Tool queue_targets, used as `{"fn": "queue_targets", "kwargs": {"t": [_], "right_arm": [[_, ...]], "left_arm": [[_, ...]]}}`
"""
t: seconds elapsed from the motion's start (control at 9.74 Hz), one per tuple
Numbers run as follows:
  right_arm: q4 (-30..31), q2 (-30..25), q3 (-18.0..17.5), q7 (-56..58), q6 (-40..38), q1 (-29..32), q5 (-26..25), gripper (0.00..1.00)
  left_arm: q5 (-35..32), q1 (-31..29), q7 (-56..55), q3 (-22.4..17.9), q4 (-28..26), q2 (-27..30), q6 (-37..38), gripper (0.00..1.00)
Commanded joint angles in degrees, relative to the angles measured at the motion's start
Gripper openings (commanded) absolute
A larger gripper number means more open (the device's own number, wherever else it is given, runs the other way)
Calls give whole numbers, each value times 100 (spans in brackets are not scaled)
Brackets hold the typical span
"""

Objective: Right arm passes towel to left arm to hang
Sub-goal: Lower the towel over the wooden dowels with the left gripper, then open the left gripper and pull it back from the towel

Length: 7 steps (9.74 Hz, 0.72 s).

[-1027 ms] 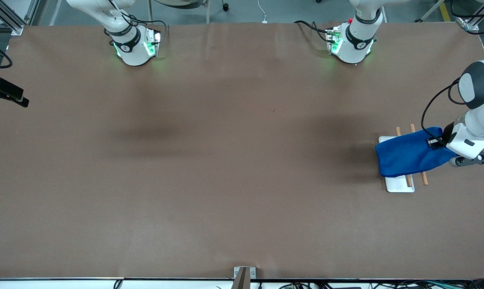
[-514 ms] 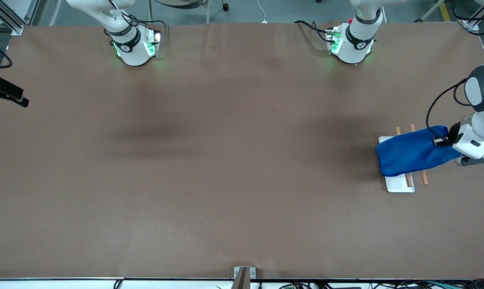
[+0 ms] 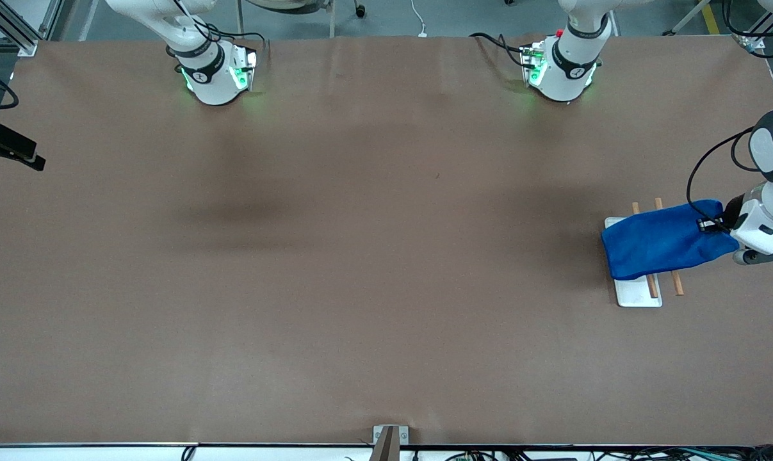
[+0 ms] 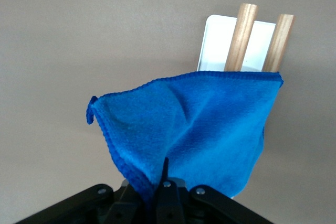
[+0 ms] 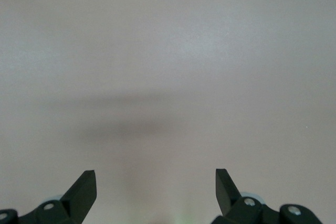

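Note:
The blue towel (image 3: pixel 658 240) lies draped over two wooden rods (image 3: pixel 677 282) of a rack with a white base (image 3: pixel 639 293), at the left arm's end of the table. My left gripper (image 3: pixel 709 225) is shut on the towel's edge, at the side toward the table's end. In the left wrist view the towel (image 4: pixel 199 124) spreads from the gripper (image 4: pixel 163 182) across the rods (image 4: pixel 240 35) and the white base (image 4: pixel 214 40). My right gripper (image 5: pixel 156 182) is open and empty over bare brown table. It is at the left edge of the front view.
Two other robot arms stand at the table's back edge. My right gripper is held above the table at the right arm's end. A metal bracket (image 3: pixel 389 438) sits at the near edge.
My left gripper has moved toward the left arm's end of the table with the towel's edge in it, drawing the towel slightly that way. The right arm has not moved.

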<state>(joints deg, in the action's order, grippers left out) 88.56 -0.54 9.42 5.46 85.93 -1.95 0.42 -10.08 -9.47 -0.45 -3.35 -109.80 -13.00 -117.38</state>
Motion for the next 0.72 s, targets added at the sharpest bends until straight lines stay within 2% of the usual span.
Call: {"fn": "queue_targets", "kwargs": {"t": [0.0, 0.21, 0.41, 0.51, 0.62], "right_arm": [[117, -113, -19, 96, 3, 55, -33, 100], [117, -113, -19, 96, 3, 55, -33, 100], [117, -113, -19, 96, 11, 55, -33, 100], [126, -113, -19, 96, 11, 55, -33, 100], [126, -104, -19, 96, 3, 55, -33, 100]], "left_arm": [[-108, -11, 133, -95, 20, -247, -162, 5], [-108, -20, 159, -95, 125, -370, -162, 18], [-108, -99, 403, -95, 179, -414, -162, 41], [-99, -160, 797, -148, 222, -414, -162, 63], [-99, -169, 871, -157, 257, -397, -154, 100]]}}
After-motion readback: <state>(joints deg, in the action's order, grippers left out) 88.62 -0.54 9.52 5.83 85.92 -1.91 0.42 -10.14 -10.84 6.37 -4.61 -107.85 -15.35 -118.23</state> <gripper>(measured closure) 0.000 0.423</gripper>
